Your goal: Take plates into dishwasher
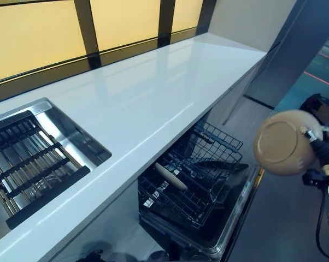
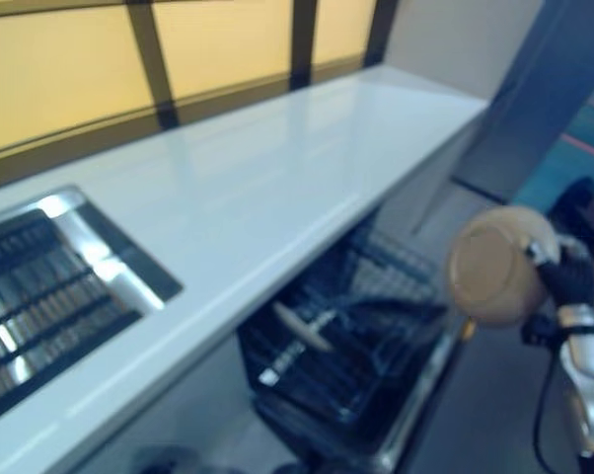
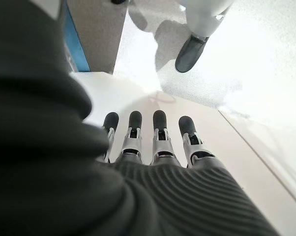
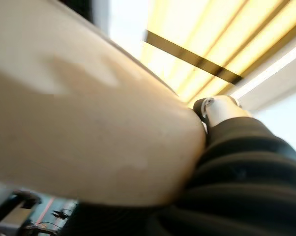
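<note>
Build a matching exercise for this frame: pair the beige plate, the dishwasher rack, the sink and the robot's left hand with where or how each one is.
Things:
1. round beige plate
2. black wire dishwasher rack
3. steel sink
4. left hand

States:
A. set into the white countertop, a dark slatted drying rack inside it
B. fingers straight, holding nothing
C. held up on edge by the right hand, beside the counter
D. pulled out below the counter, one pale plate already in it

Pairs: 1-C, 2-D, 3-A, 4-B
</note>
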### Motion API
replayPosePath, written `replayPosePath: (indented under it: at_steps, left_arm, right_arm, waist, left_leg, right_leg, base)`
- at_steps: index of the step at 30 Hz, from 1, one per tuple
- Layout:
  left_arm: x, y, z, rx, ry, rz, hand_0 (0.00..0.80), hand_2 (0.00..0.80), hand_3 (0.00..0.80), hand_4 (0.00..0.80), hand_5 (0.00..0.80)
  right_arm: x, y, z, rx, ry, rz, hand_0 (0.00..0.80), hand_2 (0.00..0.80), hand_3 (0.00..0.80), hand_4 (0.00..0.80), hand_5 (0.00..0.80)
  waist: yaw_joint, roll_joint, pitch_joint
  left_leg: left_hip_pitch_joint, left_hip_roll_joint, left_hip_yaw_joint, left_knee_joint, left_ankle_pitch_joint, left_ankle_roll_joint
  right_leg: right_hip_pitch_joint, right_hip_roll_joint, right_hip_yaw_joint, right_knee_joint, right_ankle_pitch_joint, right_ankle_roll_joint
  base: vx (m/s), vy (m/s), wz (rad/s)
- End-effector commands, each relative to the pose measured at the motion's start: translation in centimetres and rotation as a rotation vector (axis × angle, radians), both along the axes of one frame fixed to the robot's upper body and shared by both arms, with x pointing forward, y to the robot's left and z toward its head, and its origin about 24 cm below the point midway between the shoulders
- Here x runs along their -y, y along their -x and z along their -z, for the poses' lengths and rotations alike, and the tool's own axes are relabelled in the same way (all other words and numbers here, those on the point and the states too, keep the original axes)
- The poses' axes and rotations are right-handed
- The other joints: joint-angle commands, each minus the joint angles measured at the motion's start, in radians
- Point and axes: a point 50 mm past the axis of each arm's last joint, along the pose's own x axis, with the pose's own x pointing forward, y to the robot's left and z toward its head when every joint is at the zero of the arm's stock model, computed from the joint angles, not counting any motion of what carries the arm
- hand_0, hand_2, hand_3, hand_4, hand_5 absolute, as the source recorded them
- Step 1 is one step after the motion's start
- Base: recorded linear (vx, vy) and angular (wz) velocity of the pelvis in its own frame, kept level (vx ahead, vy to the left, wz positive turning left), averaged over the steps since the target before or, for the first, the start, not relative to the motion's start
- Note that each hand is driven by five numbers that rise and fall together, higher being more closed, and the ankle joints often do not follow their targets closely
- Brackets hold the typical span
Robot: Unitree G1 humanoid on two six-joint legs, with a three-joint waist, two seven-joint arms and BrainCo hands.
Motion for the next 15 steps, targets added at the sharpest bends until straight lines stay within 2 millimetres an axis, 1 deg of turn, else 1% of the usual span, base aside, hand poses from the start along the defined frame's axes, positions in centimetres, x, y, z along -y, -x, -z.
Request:
replayPosePath:
  at_steps: [1,6,10,15]
  left_arm:
    - [-0.3,-3.1,-0.9,0.071,-0.030,0.098,0.000,0.000,0.000,0.000,0.000]
    - [0.5,-3.3,-0.7,0.072,-0.016,0.139,0.000,0.000,0.000,0.000,0.000]
    - [0.9,-3.7,-0.7,0.069,-0.010,0.168,0.000,0.000,0.000,0.000,0.000]
    - [1.2,-4.4,-0.9,0.076,-0.015,0.201,0.000,0.000,0.000,0.000,0.000]
  right_arm:
    - [-1.5,-2.4,-4.5,0.159,0.107,-0.080,0.800,0.800,0.800,0.800,0.800]
    - [-3.1,-3.7,-4.1,0.080,0.233,-0.130,0.800,0.800,0.800,0.800,0.800]
    - [-4.2,-4.6,-3.9,0.032,0.301,-0.177,0.800,0.800,0.800,0.800,0.800]
    - [-5.6,-5.9,-3.7,0.000,0.368,-0.214,0.800,0.800,0.800,0.800,0.800]
  waist:
    - [0.041,0.034,0.060]
    - [0.065,0.045,0.068]
    - [0.076,0.055,0.076]
    - [0.088,0.062,0.085]
  left_leg:
    - [0.023,0.007,-0.049,0.006,-0.056,0.024]
    - [0.010,0.010,-0.078,0.006,-0.041,0.008]
    - [0.002,0.009,-0.102,0.006,-0.034,-0.002]
    - [-0.005,0.011,-0.119,0.006,-0.029,-0.011]
  right_leg:
    - [0.005,-0.003,0.009,0.037,-0.026,0.029]
    - [0.009,0.002,-0.005,0.030,-0.037,0.007]
    - [0.013,0.005,-0.010,0.020,-0.040,-0.001]
    - [0.014,0.008,-0.022,0.011,-0.042,-0.008]
  base:
    - [0.042,-0.128,0.03]
    - [0.037,-0.105,0.17]
    - [0.031,-0.082,0.16]
    - [0.035,-0.079,0.12]
